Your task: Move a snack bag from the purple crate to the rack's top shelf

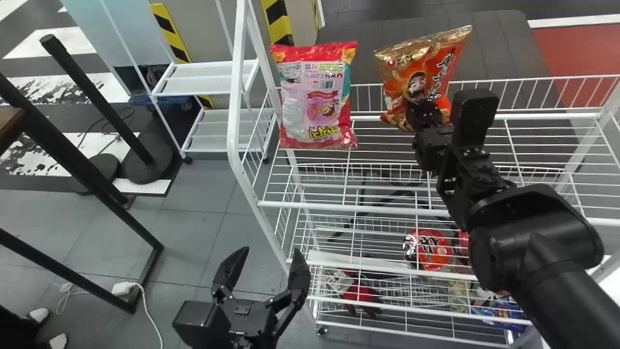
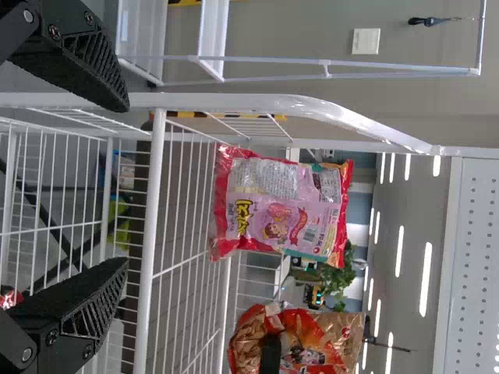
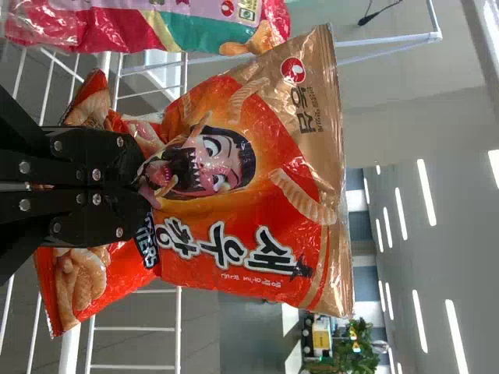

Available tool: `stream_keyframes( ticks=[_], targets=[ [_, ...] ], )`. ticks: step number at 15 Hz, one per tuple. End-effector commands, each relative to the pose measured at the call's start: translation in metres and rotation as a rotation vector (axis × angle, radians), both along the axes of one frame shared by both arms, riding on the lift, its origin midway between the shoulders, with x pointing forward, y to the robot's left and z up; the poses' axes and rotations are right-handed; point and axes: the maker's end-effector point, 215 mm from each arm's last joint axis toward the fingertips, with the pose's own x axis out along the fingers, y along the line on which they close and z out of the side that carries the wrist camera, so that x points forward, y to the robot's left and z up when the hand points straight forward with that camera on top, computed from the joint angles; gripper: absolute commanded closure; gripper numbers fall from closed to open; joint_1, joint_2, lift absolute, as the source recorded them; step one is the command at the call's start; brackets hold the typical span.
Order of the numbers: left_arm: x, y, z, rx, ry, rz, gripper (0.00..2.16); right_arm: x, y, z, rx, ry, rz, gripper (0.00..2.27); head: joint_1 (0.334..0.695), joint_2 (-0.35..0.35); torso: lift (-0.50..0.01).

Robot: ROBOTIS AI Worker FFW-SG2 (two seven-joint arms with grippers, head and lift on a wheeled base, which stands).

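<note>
White rack [image 1: 236, 72] bore pink bag [image 1: 317, 114] on top shelf [image 1: 339, 207] — right gripper [image 1: 426, 114] had orange snack bag [image 1: 438, 58] clamped over shelf; carry looked done, settling and release remained — left gripper [image 1: 269, 252] waited, fingers apart

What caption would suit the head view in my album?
A robot's right gripper holds an orange snack bag at the top shelf of a white rack, near a pink bag.

Left pincer [image 1: 269, 259] wide apart, right pincer [image 1: 425, 116] tight, farther forward.

Korean lettering [image 3: 269, 251] on both bags [image 1: 317, 104]
</note>
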Motion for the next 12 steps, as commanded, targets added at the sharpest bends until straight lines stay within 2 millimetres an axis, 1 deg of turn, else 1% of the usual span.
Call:
stream_keyframes(
  ticks=[1,2,4,5,8,10,12],
  targets=[
    [0.000,0.000,-0.004,-0.001,0.003,0.002,0.13,-0.003,0.009,-0.007,-0.003,0.013,0.021,2.10,0.695,0.212,0.000],
    [0.001,0.000,-0.002,-0.002,-0.004,0.003,0.13,-0.005,0.011,-0.011,-0.008,0.020,0.028,2.11,0.695,0.214,0.000],
    [0.002,0.000,-0.002,-0.002,-0.006,0.003,0.13,-0.007,0.018,-0.008,0.003,0.003,0.038,2.11,0.695,0.223,0.000],
    [0.002,0.000,-0.002,-0.002,-0.006,0.003,0.13,-0.008,0.019,-0.009,0.013,0.008,0.039,2.10,0.695,0.227,0.000],
    [0.003,0.005,-0.001,0.003,-0.009,0.007,0.13,-0.006,0.017,-0.014,0.012,0.011,0.037,2.10,0.695,0.234,0.000],
    [0.003,0.007,-0.001,0.000,-0.011,0.010,0.13,-0.005,0.016,-0.016,0.020,0.004,0.033,2.04,0.695,0.235,0.000],
    [0.003,0.007,-0.002,-0.001,-0.008,0.011,0.13,-0.009,0.019,-0.028,0.012,0.018,0.048,1.96,0.695,0.236,0.000]
  ],
)
